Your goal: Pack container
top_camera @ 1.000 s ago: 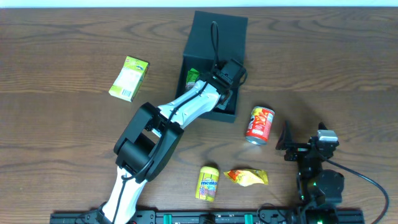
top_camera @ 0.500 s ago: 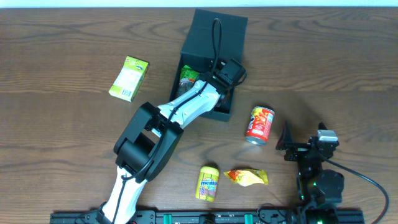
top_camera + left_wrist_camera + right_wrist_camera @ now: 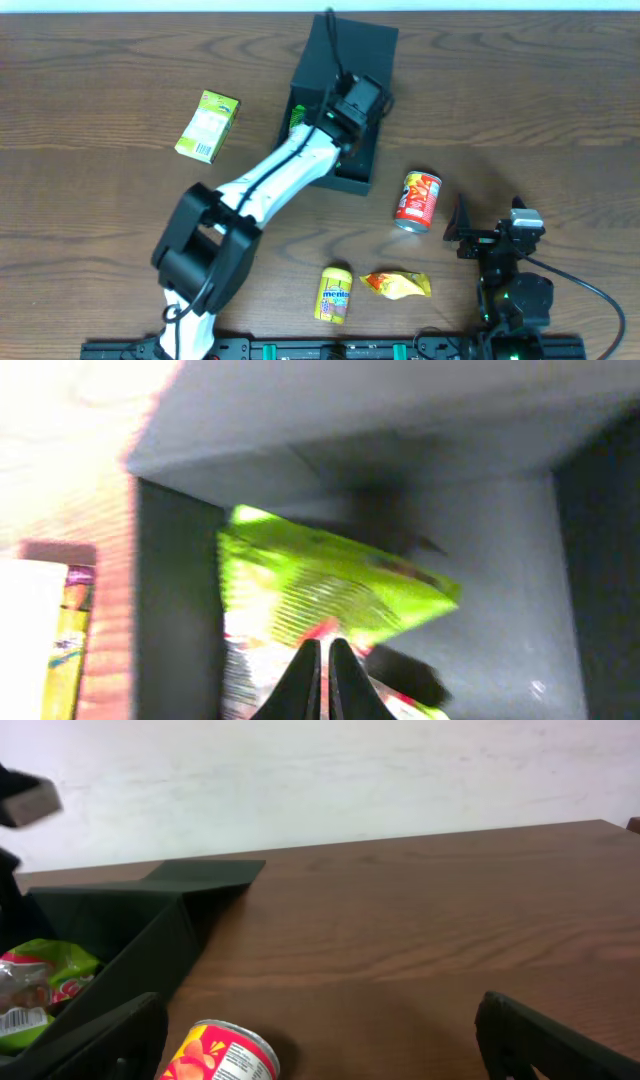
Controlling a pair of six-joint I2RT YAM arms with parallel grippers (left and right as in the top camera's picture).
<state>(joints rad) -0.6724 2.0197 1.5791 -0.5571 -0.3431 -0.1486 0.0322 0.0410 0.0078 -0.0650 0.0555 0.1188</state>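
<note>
Here, left gripper [image 3: 321, 652], fingers pressed together, hangs inside container [image 3: 372, 55], far centre of table [image 3: 90, 210], directly over green packet [image 3: 330, 585]. Right gripper [image 3: 462, 235], jaws spread, sits near right; your nearest loose item, can [image 3: 418, 198], lies just far-left of it.

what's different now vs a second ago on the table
The left arm swung its elbow left, and the left pincer, shut, rose from the container's bottom; nothing was taken or let go. The can, yellow-green carton and open right pincer stayed put.
</note>
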